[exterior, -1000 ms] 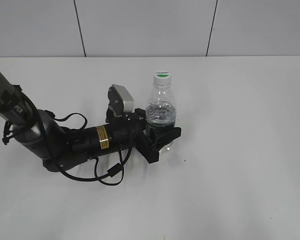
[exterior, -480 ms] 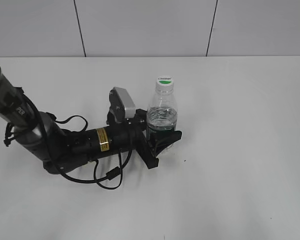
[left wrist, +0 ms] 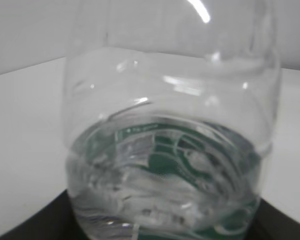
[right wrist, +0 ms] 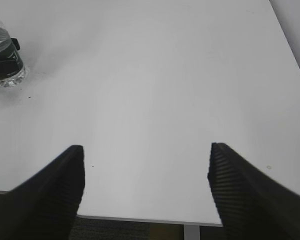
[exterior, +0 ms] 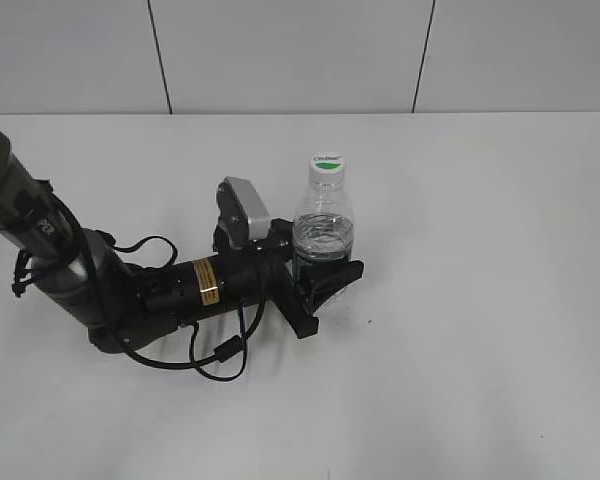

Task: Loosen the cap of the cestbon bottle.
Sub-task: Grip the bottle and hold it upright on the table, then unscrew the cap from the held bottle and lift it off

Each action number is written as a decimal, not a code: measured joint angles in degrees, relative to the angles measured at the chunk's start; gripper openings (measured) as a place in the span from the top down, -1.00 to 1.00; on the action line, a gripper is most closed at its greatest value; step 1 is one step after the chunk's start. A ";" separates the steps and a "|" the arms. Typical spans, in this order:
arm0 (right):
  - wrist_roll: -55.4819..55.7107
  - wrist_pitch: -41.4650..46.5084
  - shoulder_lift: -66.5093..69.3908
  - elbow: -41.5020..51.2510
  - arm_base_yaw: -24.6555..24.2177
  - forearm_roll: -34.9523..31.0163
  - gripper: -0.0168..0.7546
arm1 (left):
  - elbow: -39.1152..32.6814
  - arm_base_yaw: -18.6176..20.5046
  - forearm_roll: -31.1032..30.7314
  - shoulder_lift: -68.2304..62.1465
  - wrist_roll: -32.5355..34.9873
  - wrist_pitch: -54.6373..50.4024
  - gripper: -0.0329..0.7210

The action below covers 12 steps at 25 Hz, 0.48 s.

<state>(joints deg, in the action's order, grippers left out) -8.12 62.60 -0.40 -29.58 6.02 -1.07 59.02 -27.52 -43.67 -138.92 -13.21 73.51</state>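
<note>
Spreading white across every view, the bench (exterior: 480,300) carries only the arm and its load, and most of it lies bare. Reaching in from nine o'clock, the left arm (exterior: 100,290) lies low along the surface so that its left end effector (exterior: 323,278) meets the bottle (exterior: 323,235) at the label band, clenched on it from both sides; that low grip looks meant to brace the body against turning while leaving the neck free. The bottle stands upright near the middle of the bench, part full of water, and fills the left wrist view. Off at three o'clock and well apart, the right end effector (right wrist: 146,192) hangs over the bench edge with its fingers spread wide and nothing between them, probably waiting to come in from above. The cap (exterior: 326,164) sits at twelve o'clock on the bottle, untouched, so loosening is judged not yet begun.
</note>
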 joint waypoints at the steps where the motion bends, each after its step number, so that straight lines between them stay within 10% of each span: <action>1: 0.00 0.00 0.00 0.00 0.00 0.00 -0.57 | 0.00 0.00 0.00 -0.04 0.00 0.00 -0.15; 12: 0.00 -0.02 1.15 -0.06 0.00 0.05 -0.57 | 0.00 0.00 0.11 -0.11 0.00 0.15 -0.15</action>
<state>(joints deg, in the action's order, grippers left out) -8.12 62.58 0.75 -29.64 6.02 -1.02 59.02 -27.52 -43.56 -139.03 -13.21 73.67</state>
